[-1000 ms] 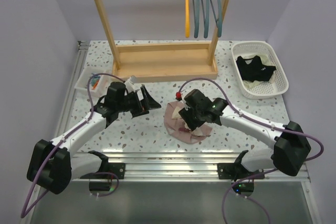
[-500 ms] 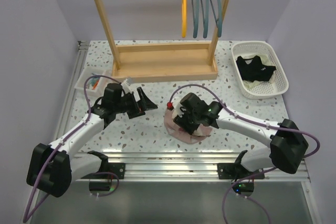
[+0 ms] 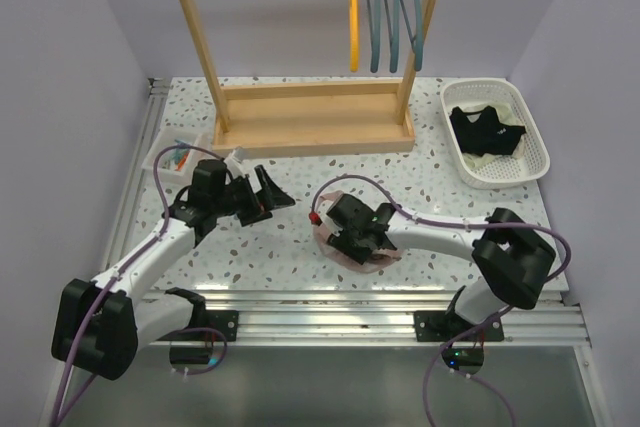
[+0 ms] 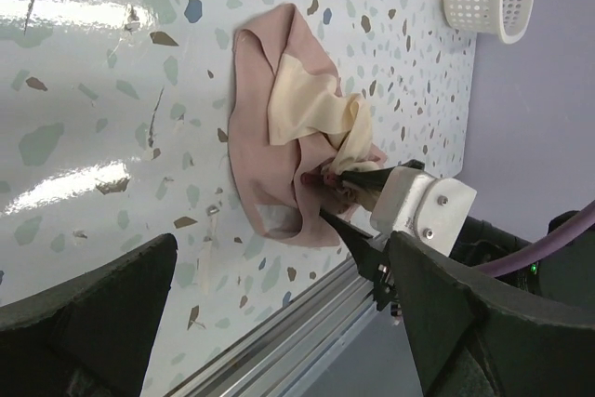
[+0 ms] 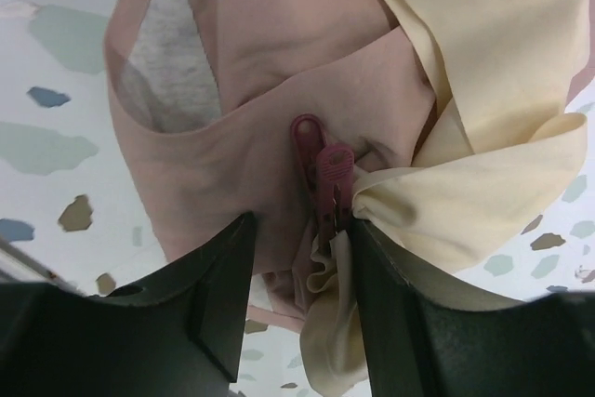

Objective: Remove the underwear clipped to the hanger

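Pink underwear: the dusty pink-mauve soft cloth garment [image 4: 260, 118] lies crumpled flat on the speckled white table [image 3: 250, 257]. It is in front of the wooden frame [image 3: 310, 117], below that frame's right half and well apart from its base.
Pale part: a cream-yellow fold of cloth [image 5: 483, 62] lies bunched on top of the pink garment, on the side toward the frame.
Clip: a small magenta plastic clip [image 5: 321, 169] bites the pink cloth where the cream fold meets it.
My right gripper [image 5: 299, 225]: low over the garment in front of the frame, one black finger on each side of the clip. My jaws stand partly apart, and a strip of pink cloth shows between the clip and one finger. I cannot tell whether either pad touches the clip.
My left gripper [image 3: 275, 189]: in front of the frame's left half, jaws spread wide with nothing between them, pointing toward the pink garment and clear of it.
Black underwear: the small black cloth garment [image 3: 485, 129] lies in the white perforated plastic basket [image 3: 498, 181], just right of the frame's right post.
Hangers: teal hangers [image 3: 385, 7] and one orange hanger [image 3: 354, 17] hang inside the frame near its right post.
Tray: a small clear tray [image 3: 178, 155] with coloured bits sits off the frame's front left corner.
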You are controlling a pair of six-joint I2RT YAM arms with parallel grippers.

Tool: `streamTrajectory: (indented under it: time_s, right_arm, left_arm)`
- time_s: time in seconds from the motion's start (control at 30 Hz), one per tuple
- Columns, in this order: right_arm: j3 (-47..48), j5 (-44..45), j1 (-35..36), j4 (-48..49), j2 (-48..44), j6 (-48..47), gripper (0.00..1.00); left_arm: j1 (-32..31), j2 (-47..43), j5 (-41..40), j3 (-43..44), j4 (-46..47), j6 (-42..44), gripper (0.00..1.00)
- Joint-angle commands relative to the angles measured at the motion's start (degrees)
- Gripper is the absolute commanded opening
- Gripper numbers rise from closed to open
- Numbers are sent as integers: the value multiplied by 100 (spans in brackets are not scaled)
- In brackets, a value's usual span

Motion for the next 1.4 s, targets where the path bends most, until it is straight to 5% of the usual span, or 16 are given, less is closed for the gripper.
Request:
streamTrajectory:
  time_s: [0.0,0.17,0.47,0.67,1.0,1.23,1.37]
  right_arm:
    - [98,708,-49,405,107,66,49]
    - [414,366,-163,415,362,127,37]
    - [923,-654,-295,12,-498,399,1]
    - [1530,-1418,-304,-578,-527,260,0]
    - [1680,-1366,-313,-641,-376,276,0]
    - [1724,-1945,-313,-641,-428,338,0]
    - [1855,-2445,-339,-613,-394,540,0]
  left_arm:
    - [80,-137,150,-110,36,99,100]
    - [97,-172,168,-110,27,90,100]
    - [97,-181,396,-75,-17,151,100]
    - [97,12,659,-14,106,265,100]
    - [97,549,1284,259,264,222,100]
    - [97,741,2266,-338,3116,-2096,100]
    - [97,1032,2593,-147,3464,-2022,100]
